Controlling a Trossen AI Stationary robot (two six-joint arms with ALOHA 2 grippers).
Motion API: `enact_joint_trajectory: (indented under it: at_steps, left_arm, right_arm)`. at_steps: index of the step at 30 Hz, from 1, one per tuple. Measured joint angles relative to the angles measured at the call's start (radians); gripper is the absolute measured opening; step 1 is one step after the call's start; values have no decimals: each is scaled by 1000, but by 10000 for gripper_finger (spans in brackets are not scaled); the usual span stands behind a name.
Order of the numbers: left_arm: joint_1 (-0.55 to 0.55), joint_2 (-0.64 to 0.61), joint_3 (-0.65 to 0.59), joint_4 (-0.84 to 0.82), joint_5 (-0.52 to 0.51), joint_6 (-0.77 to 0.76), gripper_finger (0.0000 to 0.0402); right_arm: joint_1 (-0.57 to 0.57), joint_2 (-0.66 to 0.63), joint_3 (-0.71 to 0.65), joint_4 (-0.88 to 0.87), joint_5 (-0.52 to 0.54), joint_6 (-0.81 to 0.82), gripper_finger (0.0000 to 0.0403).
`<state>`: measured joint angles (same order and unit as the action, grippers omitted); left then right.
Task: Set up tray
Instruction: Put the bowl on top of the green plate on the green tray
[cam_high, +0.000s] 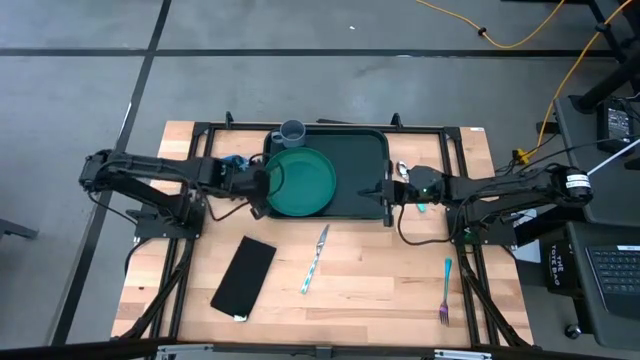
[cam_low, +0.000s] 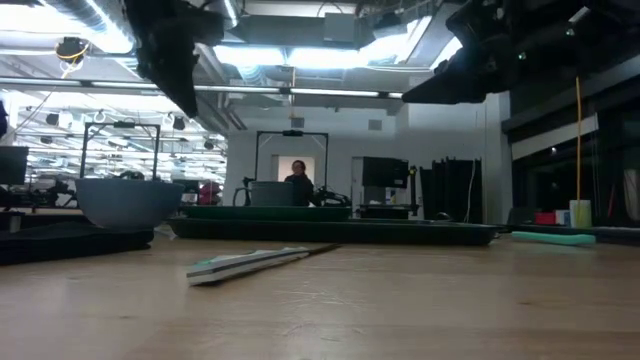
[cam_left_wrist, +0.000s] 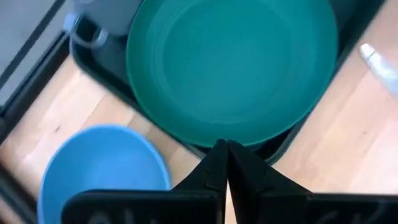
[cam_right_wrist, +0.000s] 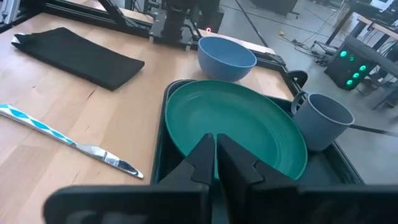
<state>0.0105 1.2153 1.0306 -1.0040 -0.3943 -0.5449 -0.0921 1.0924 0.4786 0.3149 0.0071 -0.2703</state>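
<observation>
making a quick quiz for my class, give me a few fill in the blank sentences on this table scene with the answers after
1. The round green plate lies on the dark green ____.
2. The grey mug stands at the tray's far ____ corner, seen from above.
3. The blue bowl sits on the wood beside the tray, nearest the ____ gripper.
4. The knife lies on the table between the black cloth and the ____.

Missing words: tray; left; left; fork
</observation>
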Motion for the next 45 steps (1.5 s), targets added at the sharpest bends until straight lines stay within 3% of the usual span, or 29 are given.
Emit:
enact_joint_trajectory:
  at_steps: [9, 28, 34, 45]
  left_arm:
    - [69, 11, 3, -85, 91, 6, 33]
    - [194, 11, -39, -152, 160, -14, 173]
    - [226, 11, -121, -149, 161, -9, 187]
    - [233, 27, -141, -115, 209, 25, 189]
  right_arm:
    - [0, 0, 0, -8, 0, 0, 8]
    - [0, 0, 0, -26, 0, 7, 28]
    - [0, 0, 0, -36, 0, 8, 28]
    - [0, 0, 0, -37, 0, 8, 28]
